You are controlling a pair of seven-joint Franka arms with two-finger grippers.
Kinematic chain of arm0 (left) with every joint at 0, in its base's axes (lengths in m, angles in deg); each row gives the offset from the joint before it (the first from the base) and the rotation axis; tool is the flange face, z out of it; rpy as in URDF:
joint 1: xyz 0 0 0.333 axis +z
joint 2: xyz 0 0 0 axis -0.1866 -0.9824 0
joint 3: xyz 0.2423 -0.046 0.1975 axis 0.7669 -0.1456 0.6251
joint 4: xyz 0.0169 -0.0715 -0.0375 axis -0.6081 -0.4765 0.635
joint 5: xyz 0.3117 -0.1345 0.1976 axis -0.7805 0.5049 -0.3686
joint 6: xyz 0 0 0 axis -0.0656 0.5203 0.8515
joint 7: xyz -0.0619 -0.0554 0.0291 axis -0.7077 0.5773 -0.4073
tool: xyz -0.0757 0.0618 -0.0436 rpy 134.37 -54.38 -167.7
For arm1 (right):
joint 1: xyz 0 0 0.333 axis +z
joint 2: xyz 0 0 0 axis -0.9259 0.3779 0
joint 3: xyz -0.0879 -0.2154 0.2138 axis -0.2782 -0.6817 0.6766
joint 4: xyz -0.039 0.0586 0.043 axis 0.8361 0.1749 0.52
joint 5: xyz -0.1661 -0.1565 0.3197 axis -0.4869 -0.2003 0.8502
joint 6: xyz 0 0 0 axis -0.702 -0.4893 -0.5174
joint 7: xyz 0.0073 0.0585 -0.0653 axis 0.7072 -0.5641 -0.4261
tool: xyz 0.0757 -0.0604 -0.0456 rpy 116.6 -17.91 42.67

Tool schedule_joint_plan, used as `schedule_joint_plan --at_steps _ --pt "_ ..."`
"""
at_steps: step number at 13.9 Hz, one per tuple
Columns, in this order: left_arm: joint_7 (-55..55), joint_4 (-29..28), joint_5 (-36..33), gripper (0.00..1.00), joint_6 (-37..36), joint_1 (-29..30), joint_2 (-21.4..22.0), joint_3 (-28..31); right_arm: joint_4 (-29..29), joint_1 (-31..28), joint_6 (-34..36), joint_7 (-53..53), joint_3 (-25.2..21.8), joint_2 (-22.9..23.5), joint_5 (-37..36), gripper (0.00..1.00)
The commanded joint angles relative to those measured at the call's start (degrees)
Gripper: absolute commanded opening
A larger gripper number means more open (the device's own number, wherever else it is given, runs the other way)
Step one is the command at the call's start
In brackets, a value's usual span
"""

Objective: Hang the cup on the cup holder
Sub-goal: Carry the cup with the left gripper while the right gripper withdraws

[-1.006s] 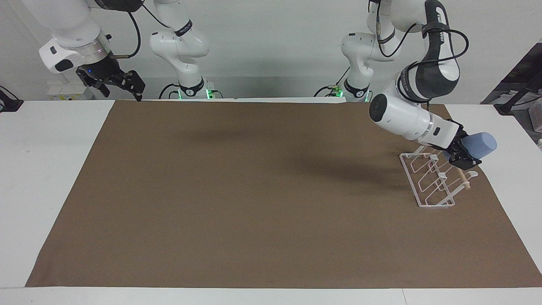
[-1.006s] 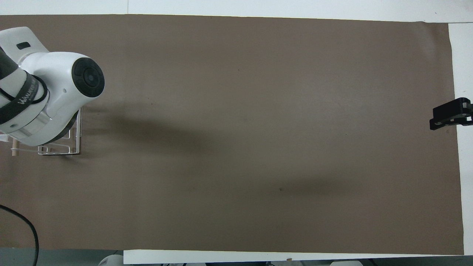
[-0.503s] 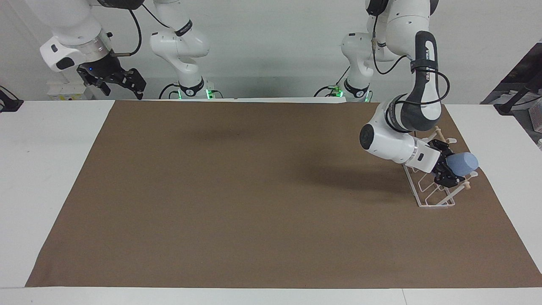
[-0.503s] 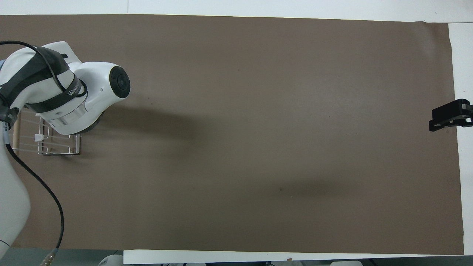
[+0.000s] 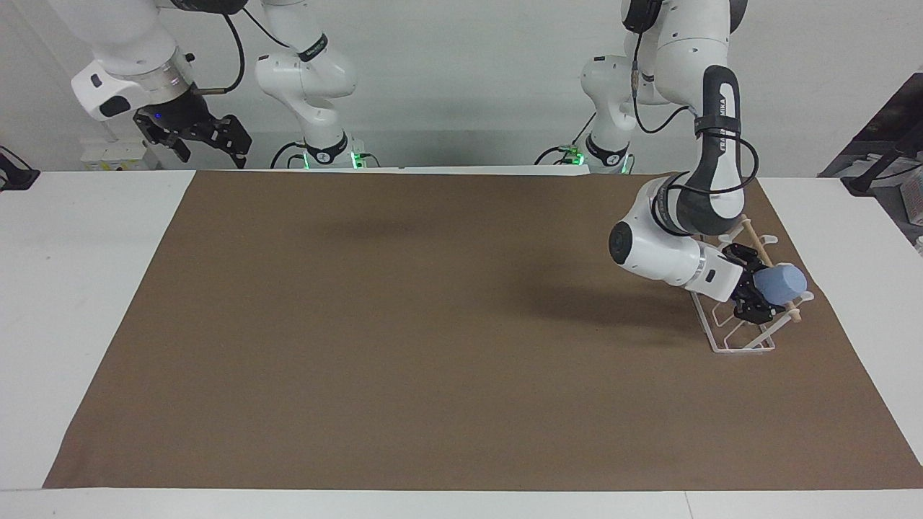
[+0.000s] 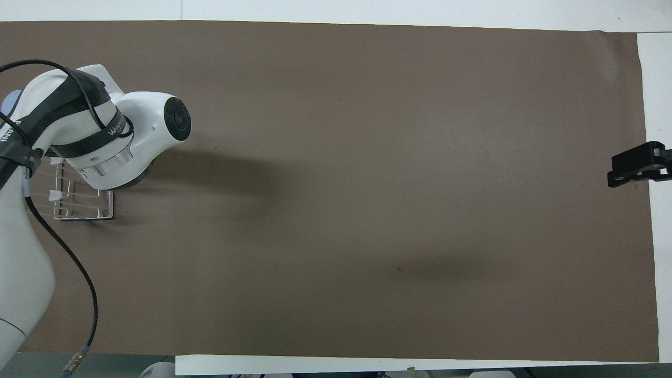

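Right arm: waits raised at its own end of the table, off the mat's corner.
Right gripper [image 5: 205, 140]: fingers spread apart, holding nothing.
Brown mat [image 5: 433, 324]: covers most of the table [image 5: 86, 288]; no loose items on it besides the rack.
Left arm: reaches down and across to the rack at its own end of the table.
Left gripper [image 5: 753, 292]: clamped on the cup, low over the rack's prongs.
Cup holder [image 5: 728, 339]: white wire rack standing on the mat, wooden dowel [image 5: 753, 241] slanting across its top.
Cup [image 5: 780, 283]: light blue, tipped on its side in the grip, at the level of the dowel and prong tips; whether a prong is already inside cannot be told.
Step in hand: seating the cup onto a prong, judged late in the task.
Next move: likely slide the cup's open end fully down a prong, then release and draw back without snagging the wire.
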Motion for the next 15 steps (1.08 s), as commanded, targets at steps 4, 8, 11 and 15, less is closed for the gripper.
schedule_joint_plan --at_steps 4,8,11,15 --pt "-1.95 0.07 -0.49 0.43 2.6 0.45 -2.44 -0.26 0.39 -0.17 0.61 -1.3 -0.01 -0.1 -0.78 0.99" --pt "-1.08 0.42 -0.4 1.0 2.61 1.33 -2.44 -0.35 0.22 -0.17 0.78 -2.44 -0.01 -0.1 -0.69 0.99" --pt "2.77 6.28 1.78 1.0 -0.45 1.33 -4.1 -0.35 -0.05 -0.34 0.7 -2.97 -0.01 -0.28 -0.69 0.99" --pt "15.33 17.01 7.05 1.0 -6.79 0.98 -5.0 -0.44 -0.05 -0.34 0.61 -2.88 -0.01 -0.28 -0.69 0.99"
